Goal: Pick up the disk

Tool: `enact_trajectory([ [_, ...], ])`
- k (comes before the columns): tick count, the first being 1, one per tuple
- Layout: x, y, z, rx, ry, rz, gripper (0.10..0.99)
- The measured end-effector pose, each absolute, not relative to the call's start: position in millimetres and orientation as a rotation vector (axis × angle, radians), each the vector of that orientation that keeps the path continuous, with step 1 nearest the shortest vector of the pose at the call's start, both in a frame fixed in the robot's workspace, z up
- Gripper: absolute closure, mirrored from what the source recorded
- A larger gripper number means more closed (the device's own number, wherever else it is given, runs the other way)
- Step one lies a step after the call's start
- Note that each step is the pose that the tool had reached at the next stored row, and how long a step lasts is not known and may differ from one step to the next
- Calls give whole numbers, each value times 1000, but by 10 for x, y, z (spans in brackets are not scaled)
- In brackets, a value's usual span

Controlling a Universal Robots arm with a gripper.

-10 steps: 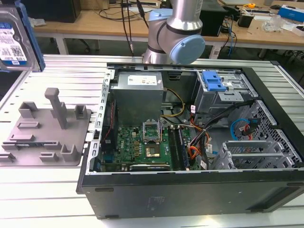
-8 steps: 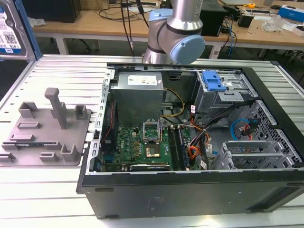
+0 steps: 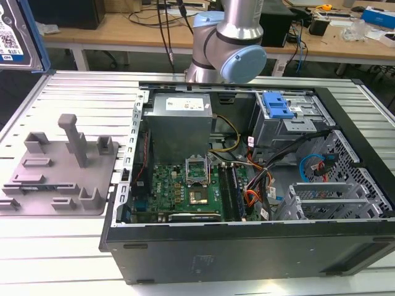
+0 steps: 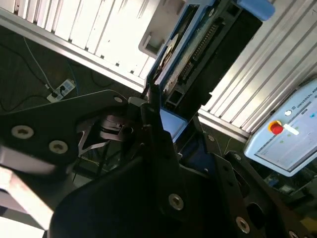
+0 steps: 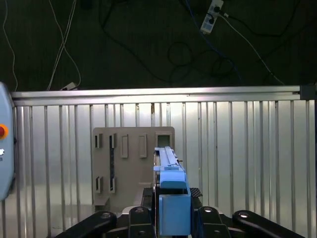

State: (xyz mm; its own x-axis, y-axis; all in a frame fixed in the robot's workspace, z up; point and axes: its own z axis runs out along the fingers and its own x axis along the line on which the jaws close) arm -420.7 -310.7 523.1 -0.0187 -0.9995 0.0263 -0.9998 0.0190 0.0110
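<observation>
The disk (image 3: 17,34) hangs high at the exterior view's top left corner, well above the table, showing its white label and a blue side rail. In the first wrist view I see the disk (image 5: 168,163) edge-on, blue rail toward the camera, with my gripper (image 5: 172,203) shut on it from both sides. Far below it lies the grey holder (image 5: 126,166). In the second wrist view the disk (image 4: 208,54) sticks out beyond a dark finger (image 4: 154,116) that presses on its side.
An open computer case (image 3: 345,154) takes up the table's middle and right, with a blue drive-bay latch (image 3: 276,106) inside. The grey holder (image 3: 62,166) with upright posts lies left of it on the slatted table (image 3: 74,92). A control pendant (image 4: 287,134) sits at the table's edge.
</observation>
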Motion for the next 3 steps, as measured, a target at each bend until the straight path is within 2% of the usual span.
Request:
enact_trajectory([
  [3, -4207, -3106, 5236, 2182, -2223, 16, 722],
])
